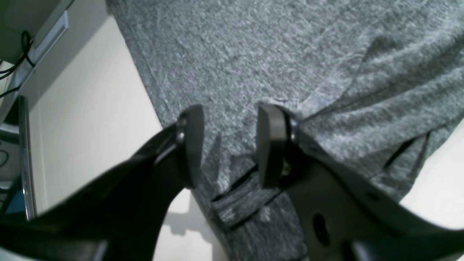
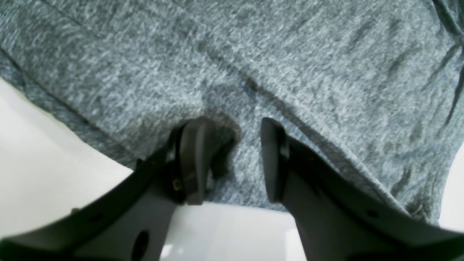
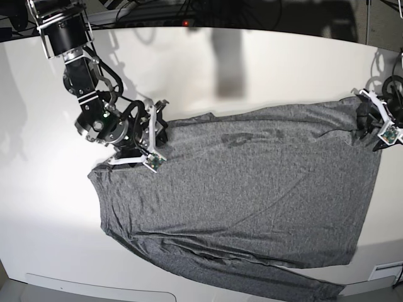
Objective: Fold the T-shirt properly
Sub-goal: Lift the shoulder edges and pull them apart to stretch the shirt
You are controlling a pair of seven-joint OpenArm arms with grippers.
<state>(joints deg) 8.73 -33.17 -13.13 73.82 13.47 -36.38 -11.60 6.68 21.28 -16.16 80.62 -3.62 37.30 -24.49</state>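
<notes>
The T-shirt (image 3: 252, 189) lay spread flat on the white desk (image 3: 252, 69), covering most of the middle and right of the base view. Its upper edge ran from the left gripper at far right to the right gripper at upper left. A folded band of cloth trailed along the near edge toward the lower right.

The right gripper (image 3: 153, 135) stood at the shirt's upper-left corner, in the left part of the base view. In the right wrist view this gripper (image 2: 232, 159) was open, with a clear gap between its two black fingers (image 2: 194, 159). Grey cloth lay under and beyond the gap, unclamped. Bare desk showed below the fingers.

The left gripper (image 3: 378, 126) stood at the shirt's upper-right corner, near the right edge of the desk. In the left wrist view this gripper (image 1: 228, 145) was also open, the fingers (image 1: 270, 145) parted over the cloth. Nothing was held between them. A hemmed edge with layered folds lay beneath and just behind the fingers. Bare desk showed to the left of the cloth in that view.

A seam and shallow creases crossed the cloth in the right wrist view.
</notes>
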